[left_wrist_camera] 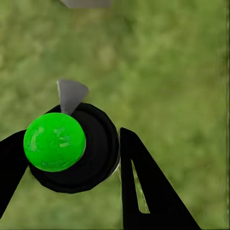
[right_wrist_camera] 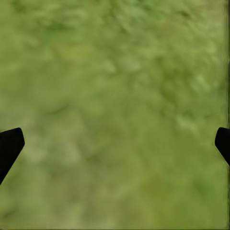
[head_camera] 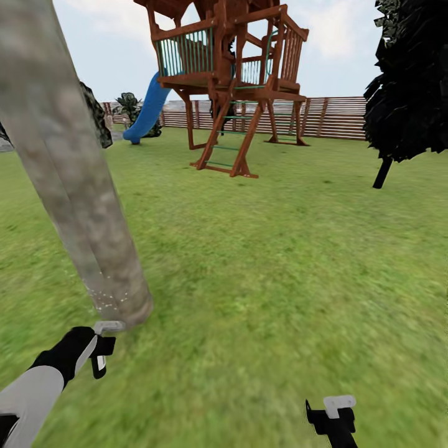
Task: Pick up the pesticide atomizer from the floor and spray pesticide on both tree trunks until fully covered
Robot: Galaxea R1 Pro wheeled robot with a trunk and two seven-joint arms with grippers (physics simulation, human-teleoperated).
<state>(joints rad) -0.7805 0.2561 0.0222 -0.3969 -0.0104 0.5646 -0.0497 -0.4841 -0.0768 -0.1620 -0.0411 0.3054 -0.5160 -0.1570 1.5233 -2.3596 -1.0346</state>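
Nearest to us, at about seven o'clock in the head view, our left gripper point(head_camera: 102, 348) hangs low over the lawn point(head_camera: 280, 267), its black wrist and pale grey forearm running off the lower left corner. In the left wrist view the left gripper point(left_wrist_camera: 72, 158) has its jaws clamped on the pesticide atomizer point(left_wrist_camera: 72, 146): we see a round black body topped by a bright green ball, with one dark finger at each side of it and a small grey wedge just beyond it. Blurred grass lies behind.

At about five o'clock in the head view our right gripper point(head_camera: 333, 414) sits at the bottom edge, black with a pale grey tab on top. In the right wrist view its jaws stand wide apart, only the dark fingertips point(right_wrist_camera: 9, 146) showing at the two edges, with nothing but grass between them.

Just ahead of the left gripper, toward nine o'clock, rises the tree trunk point(head_camera: 74, 180), thick and mottled grey-tan, its foot meeting the lawn just beside the gripper. Faint pale specks dot the bark near the base.

Farther off, at twelve o'clock, stands a wooden play tower point(head_camera: 233, 74) with a ladder and a blue slide point(head_camera: 148, 109). At two o'clock is a dark tree point(head_camera: 407, 87) on a thin stem. Farthest back runs the brown slat fence point(head_camera: 336, 117).
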